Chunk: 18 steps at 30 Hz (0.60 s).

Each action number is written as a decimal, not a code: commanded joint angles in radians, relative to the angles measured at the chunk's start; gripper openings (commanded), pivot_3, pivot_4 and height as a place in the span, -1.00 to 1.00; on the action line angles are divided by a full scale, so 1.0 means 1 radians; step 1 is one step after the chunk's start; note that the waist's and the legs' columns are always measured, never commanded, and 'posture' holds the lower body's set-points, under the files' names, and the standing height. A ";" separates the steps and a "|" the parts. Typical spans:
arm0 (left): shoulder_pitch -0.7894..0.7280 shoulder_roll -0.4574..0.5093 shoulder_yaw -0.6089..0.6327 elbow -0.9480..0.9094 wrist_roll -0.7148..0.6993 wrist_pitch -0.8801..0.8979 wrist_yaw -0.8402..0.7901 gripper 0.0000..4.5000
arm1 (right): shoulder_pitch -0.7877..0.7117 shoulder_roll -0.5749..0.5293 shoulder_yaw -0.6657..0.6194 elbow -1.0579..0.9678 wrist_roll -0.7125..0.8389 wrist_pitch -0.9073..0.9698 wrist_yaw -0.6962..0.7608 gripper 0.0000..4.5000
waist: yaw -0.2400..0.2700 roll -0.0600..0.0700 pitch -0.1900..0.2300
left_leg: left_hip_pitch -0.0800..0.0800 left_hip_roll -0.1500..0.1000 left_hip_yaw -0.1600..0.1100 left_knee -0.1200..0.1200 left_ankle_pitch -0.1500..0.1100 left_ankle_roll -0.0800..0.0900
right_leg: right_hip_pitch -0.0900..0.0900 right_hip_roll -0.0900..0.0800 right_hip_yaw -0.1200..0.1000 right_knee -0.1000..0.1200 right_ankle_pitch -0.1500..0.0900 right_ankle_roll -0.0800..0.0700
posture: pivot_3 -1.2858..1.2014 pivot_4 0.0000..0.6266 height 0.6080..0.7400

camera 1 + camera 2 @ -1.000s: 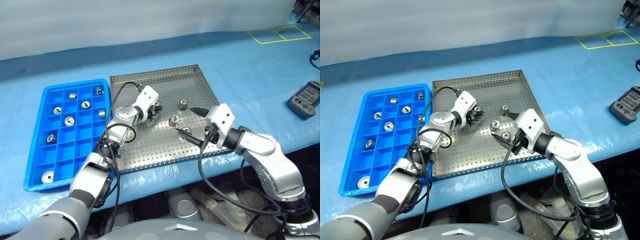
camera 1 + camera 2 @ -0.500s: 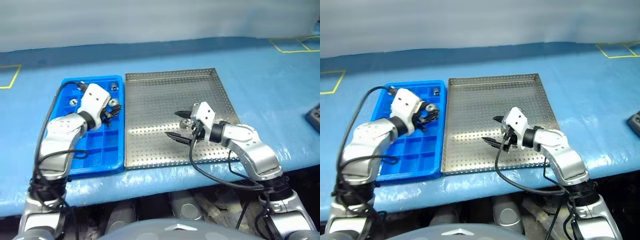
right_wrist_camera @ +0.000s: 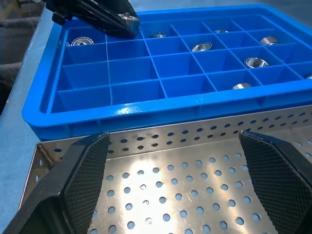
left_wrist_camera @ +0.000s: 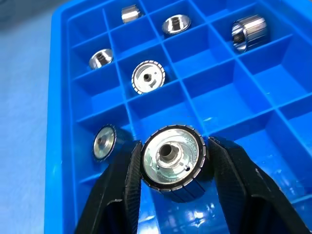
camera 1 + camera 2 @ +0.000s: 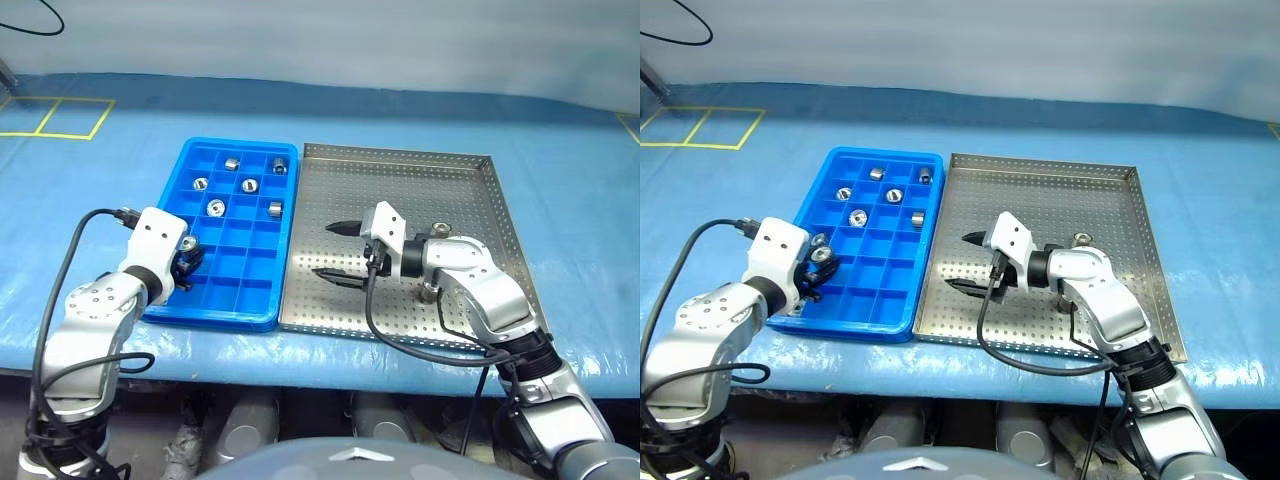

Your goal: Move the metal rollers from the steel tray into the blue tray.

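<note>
left gripper [image 4: 170, 158] pinching a metal roller [image 4: 171, 162] over the blue tray [image 5: 258, 295] — right gripper [image 5: 334, 250] spread wide at 3 o'clock, above the steel tray [image 5: 450, 170].

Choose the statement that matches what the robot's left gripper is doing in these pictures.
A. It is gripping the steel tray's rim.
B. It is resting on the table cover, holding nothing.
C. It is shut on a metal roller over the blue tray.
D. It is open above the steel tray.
C: the left gripper has a finger on each side of a metal roller, above the compartments of the blue tray.
</note>
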 commanded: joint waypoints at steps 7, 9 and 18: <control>-0.030 0.002 -0.033 0.063 -0.003 -0.046 0.027 -0.18 | -0.007 0.002 -0.019 -0.039 0.004 -0.014 0.000 1.00 | 0.001 0.000 0.000 | 0.000 0.000 0.000 0.000 0.001 -0.002 | 0.000 0.000 0.000 0.000 0.000 -0.001 | 0.00 -0.52 1.00; -0.030 0.010 -0.039 0.068 -0.006 -0.049 0.021 -0.18 | -0.003 -0.001 -0.024 -0.047 0.005 -0.012 -0.005 1.00 | -0.001 0.000 0.000 | 0.000 0.000 0.000 0.000 0.001 -0.002 | 0.000 0.000 0.000 0.000 0.000 -0.001 | 0.00 -0.52 1.00; -0.041 0.021 -0.022 0.062 -0.030 -0.080 0.006 0.99 | 0.019 -0.007 -0.044 -0.080 0.010 0.003 -0.037 1.00 | -0.007 0.000 0.000 | 0.000 0.000 0.000 0.000 0.001 -0.002 | 0.000 0.000 0.000 0.000 0.000 -0.001 | -0.02 -0.52 1.00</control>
